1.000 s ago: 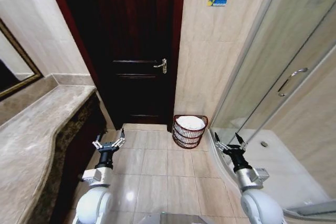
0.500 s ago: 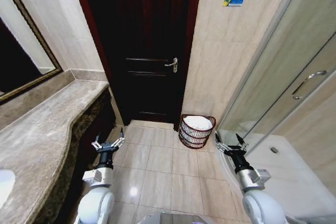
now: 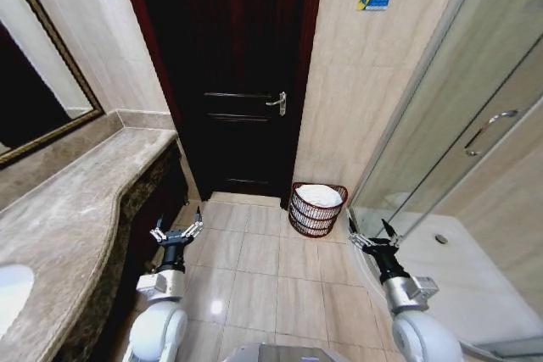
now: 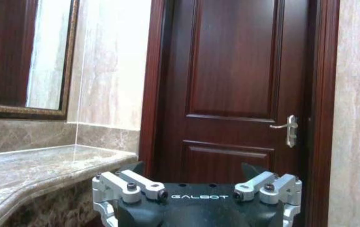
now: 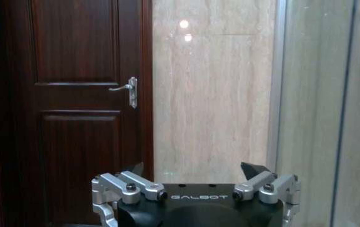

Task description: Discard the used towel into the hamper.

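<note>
My left gripper [image 3: 176, 234] and right gripper [image 3: 372, 237] both hang low in front of me, fingers spread wide, holding nothing. Since a second ago my view has swung, bringing in more of the counter [image 3: 68, 201]; the hamper [image 3: 317, 208] has hardly shifted. It stands ahead by the door [image 3: 229, 74], white cloth inside, nearer my right gripper, apart from both.

Both arms hang low, left gripper [image 3: 176, 232] and right gripper [image 3: 371, 238] spread wide, holding nothing.
</note>
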You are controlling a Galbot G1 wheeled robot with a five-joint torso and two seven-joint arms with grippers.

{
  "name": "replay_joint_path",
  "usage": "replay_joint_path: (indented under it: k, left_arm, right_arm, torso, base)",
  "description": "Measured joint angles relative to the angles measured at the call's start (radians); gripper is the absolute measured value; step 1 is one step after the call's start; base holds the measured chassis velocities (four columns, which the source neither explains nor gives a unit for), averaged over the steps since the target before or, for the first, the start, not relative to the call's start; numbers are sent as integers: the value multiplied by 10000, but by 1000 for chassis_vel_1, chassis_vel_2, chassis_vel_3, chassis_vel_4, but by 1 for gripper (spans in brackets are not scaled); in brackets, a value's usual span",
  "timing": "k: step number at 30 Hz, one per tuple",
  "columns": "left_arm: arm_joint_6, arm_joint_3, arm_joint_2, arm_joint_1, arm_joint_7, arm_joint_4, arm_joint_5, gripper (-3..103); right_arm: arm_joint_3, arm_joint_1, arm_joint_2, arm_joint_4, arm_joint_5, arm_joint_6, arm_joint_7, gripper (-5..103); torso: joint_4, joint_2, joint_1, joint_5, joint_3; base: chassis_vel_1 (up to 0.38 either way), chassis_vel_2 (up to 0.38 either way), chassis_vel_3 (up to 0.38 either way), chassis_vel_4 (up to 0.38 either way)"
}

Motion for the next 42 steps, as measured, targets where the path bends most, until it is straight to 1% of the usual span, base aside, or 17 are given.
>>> replay_joint_path:
  k: [8,11,22,28,33,42]
  left_arm:
    - [47,142,101,-60,-47,43,76,100]
    - [132,161,104,-26,90,41,184,100]
    - [191,221,115,-34,122,133,253,100]
    - [131,269,144,-37,123,161,258,100]
    - [-111,370,152,-64,107,199,236,100]
    - [-246,351,141,-10,86,175,163,100]
  right_arm:
    - [54,-203,171,31,-40,151,-3,100]
    - [99,-296,247,60,-63,213,-10,100]
    - [174,-497,387,80,-83,431,-119,100]
    - [135,-561,480,66,-159,527,-122,100]
    - [221,-675,475,70,-160,651,-127,100]
    - [227,-715,509,73,-157,728,-141,100]
  torso:
    - [-1,1,-3,0,0]
    - [-1,1,-4,-1,-1]
    - [0,0,0,-1,0]
    - [-1,0,-1,-1,0]
    - [0,0,-1,-1,0]
    - [0,0,-1,0,0]
  base:
    - [83,-86,-96,84]
    - [72,-79,-88,68]
    - [44,-72,-63,67]
    - [25,-107,-100,29]
    - [67,-62,-82,54]
    - [48,-55,-46,50]
